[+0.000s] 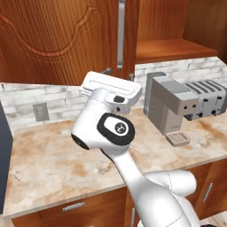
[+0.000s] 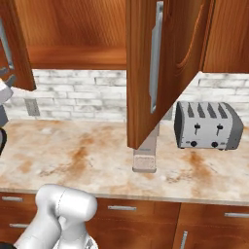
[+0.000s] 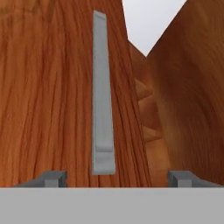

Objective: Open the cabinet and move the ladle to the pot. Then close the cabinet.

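The pincer (image 3: 116,178) is seen in the hand view with its two dark fingertips (image 3: 52,178) spread wide apart, nothing being gripped between them. Straight ahead of it, between the tips, the long silver bar handle (image 3: 103,94) of the cabinet (image 3: 48,87) door is framed, its lower end lying nearest the pincer; whether it is touched cannot be told. Beyond the handle's side a second wooden door (image 3: 192,100) is angled away, and a pale gap is left between the two doors above
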{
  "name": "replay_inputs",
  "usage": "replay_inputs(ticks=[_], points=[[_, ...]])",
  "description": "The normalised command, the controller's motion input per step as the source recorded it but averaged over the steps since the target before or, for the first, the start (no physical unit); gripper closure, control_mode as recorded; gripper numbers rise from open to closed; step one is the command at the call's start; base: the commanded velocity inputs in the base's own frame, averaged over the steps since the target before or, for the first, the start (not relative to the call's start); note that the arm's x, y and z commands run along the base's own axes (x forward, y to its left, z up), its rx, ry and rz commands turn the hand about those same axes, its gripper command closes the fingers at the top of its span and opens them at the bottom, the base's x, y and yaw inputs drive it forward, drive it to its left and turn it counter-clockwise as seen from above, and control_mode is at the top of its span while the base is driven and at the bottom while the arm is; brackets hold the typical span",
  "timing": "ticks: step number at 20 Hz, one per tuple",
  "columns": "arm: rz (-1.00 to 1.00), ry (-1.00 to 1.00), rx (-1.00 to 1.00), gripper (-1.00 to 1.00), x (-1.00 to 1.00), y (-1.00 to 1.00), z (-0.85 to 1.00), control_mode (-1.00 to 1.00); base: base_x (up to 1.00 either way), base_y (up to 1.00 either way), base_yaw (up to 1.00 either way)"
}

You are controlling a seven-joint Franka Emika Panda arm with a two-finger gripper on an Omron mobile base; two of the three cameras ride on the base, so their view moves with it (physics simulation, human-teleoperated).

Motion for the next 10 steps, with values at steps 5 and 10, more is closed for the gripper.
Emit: replay_inputs(ticks=[5, 10], points=[[0.17, 0.0, 0.13, -1.0, 1.0, -0.36, 0.0, -1.0, 0.0, 0.0, 0.0], [0.17, -0.01, 0.1, -1.0, 1.0, -0.13, 0.0, -1.0, 0.0, 0.0, 0.0]])
